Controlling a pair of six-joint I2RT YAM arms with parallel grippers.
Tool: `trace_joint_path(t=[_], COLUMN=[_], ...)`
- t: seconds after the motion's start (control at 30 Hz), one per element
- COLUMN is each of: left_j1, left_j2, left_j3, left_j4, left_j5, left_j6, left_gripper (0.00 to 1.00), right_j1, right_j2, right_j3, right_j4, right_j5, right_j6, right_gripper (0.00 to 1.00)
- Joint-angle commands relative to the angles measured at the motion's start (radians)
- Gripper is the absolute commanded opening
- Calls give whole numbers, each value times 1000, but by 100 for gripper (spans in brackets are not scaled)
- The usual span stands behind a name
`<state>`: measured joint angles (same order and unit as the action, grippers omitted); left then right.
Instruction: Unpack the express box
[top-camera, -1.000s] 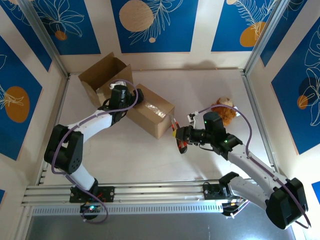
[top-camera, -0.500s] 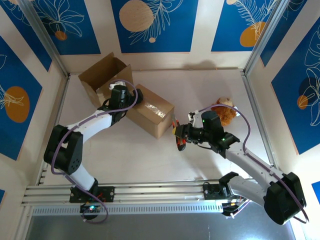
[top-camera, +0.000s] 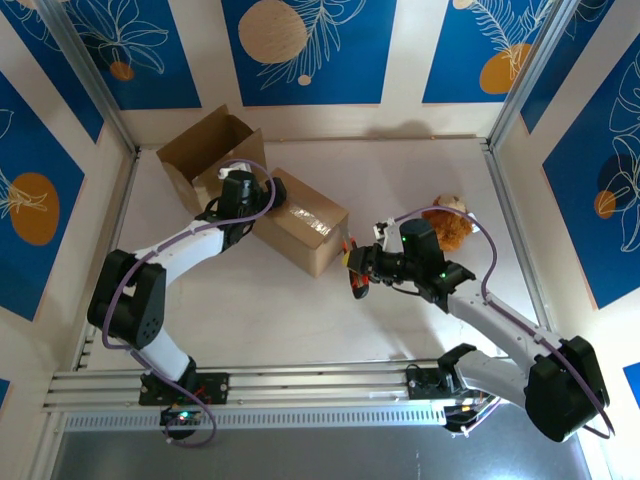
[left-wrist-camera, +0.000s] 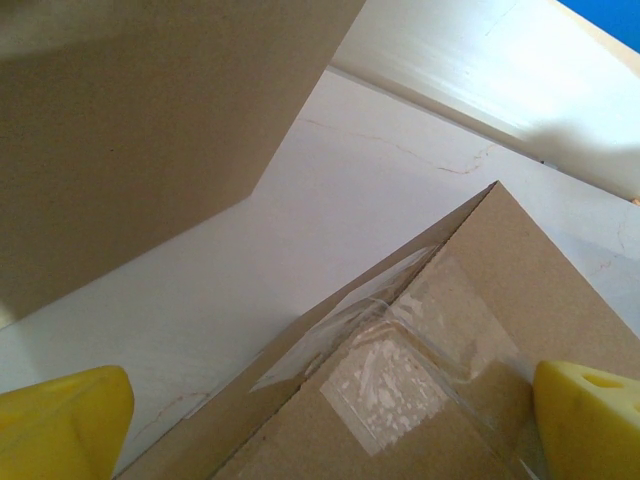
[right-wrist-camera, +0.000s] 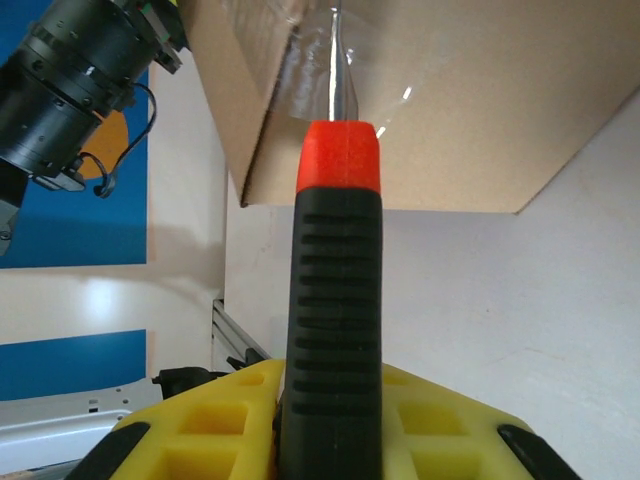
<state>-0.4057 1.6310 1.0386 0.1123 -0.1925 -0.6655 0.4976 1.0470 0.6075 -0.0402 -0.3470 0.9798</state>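
Note:
The sealed brown express box (top-camera: 300, 225) lies left of centre, taped along its seams. My left gripper (top-camera: 240, 188) hangs open over its far left end; its yellow fingertips (left-wrist-camera: 60, 420) straddle the taped corner (left-wrist-camera: 440, 370) without touching it. My right gripper (top-camera: 364, 268) is shut on a cutter (top-camera: 354, 276) with a black ribbed handle (right-wrist-camera: 335, 330) and a red collar (right-wrist-camera: 338, 155). The thin blade (right-wrist-camera: 338, 70) points at the taped edge of the box's near right end (right-wrist-camera: 450, 100) and reaches or nearly reaches it.
An open cardboard box (top-camera: 200, 150) stands at the back left, its wall (left-wrist-camera: 150, 130) close beside my left gripper. A brown plush toy (top-camera: 450, 225) lies to the right behind my right arm. Metal frame rails (top-camera: 515, 230) edge the white table.
My right gripper has moved the cutter a little, bringing the blade to the box's near end. The left arm and the box have stayed still.

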Motion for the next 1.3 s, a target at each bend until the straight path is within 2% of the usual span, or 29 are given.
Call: trace_joint_path(t=[0.0, 0.27, 0.5, 0.87, 1.27], left_j1=[13, 13, 12, 13, 9], left_j2=[46, 50, 52, 75, 104], left_j3=[-58, -57, -57, -80, -106], left_j4=[-224, -221, -219, -195, -180], left_j5=[-47, -47, -45, -36, -31], left_j6=[15, 14, 14, -4, -28], left_gripper=[100, 100, 100, 98, 97], right_j1=[7, 7, 15, 87, 120], right_j2=[-11, -2, 38, 59, 62], right_j3=[43, 46, 42, 16, -3], right_j4=[25, 15, 75, 171, 215], right_j5=[-3, 3, -17, -4, 9], right_j6=[5, 4, 23, 91, 131], right_gripper=[0, 0, 0, 0, 0])
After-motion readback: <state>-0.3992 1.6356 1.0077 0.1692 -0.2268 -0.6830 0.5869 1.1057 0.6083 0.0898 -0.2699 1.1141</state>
